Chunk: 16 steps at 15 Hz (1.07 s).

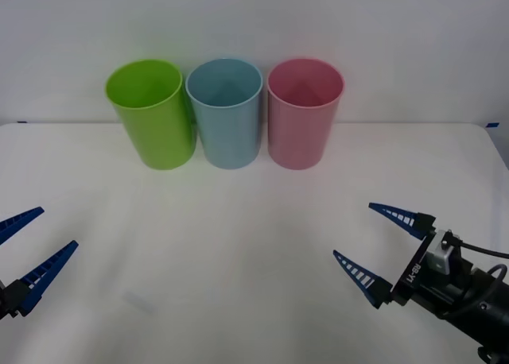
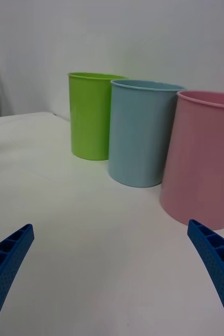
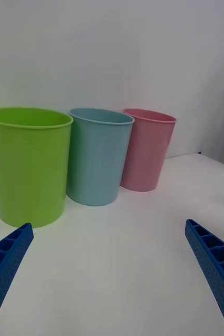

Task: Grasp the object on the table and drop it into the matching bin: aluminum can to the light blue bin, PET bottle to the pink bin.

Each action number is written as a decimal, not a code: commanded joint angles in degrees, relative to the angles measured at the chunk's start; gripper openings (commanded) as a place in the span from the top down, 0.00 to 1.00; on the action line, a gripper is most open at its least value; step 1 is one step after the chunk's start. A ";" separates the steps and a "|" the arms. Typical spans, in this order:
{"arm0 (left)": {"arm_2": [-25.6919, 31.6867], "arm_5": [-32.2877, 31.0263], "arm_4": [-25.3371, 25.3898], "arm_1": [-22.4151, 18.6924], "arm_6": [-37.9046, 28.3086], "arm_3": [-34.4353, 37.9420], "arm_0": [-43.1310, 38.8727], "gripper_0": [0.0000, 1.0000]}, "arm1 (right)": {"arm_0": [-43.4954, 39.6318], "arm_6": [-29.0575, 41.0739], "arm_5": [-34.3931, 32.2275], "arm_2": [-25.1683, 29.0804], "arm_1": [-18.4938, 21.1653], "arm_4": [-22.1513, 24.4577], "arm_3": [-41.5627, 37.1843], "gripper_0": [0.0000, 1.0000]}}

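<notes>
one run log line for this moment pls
left gripper open, low left | right gripper open, low right | light blue bin between lime bin and pink bin

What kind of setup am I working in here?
Probably a lab sorting station: a plain white table against a bare wall, with lime green, light blue and pink bins in a row, and both grippers, left and right, open.

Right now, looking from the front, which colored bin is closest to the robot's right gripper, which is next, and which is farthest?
From the right gripper, open at the table's right:
1. Pink bin, right end of the row.
2. Light blue bin, middle.
3. Lime green bin, left end.
</notes>
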<state>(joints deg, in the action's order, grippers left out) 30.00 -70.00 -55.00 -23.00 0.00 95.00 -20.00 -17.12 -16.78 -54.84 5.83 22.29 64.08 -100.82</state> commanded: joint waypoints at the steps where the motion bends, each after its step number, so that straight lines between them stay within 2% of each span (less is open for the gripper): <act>1: 0.00 0.00 0.00 0.00 0.00 0.00 0.00 0.00 | -2.57 0.34 -3.44 2.25 -0.06 -0.80 0.01 0.00; 4: 0.00 0.00 0.00 0.00 0.00 0.00 0.00 0.00 | -4.33 0.52 -5.37 3.40 0.03 -1.07 0.01 0.00; 16: 0.00 0.00 0.00 0.00 0.00 0.00 0.00 0.00 | -6.97 0.52 -4.40 4.71 -0.06 -2.74 0.01 0.00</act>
<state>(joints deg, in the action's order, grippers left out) 30.00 -70.00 -55.00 -23.00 0.00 95.00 -20.00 -23.82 -16.32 -59.33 10.29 22.25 61.42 -100.82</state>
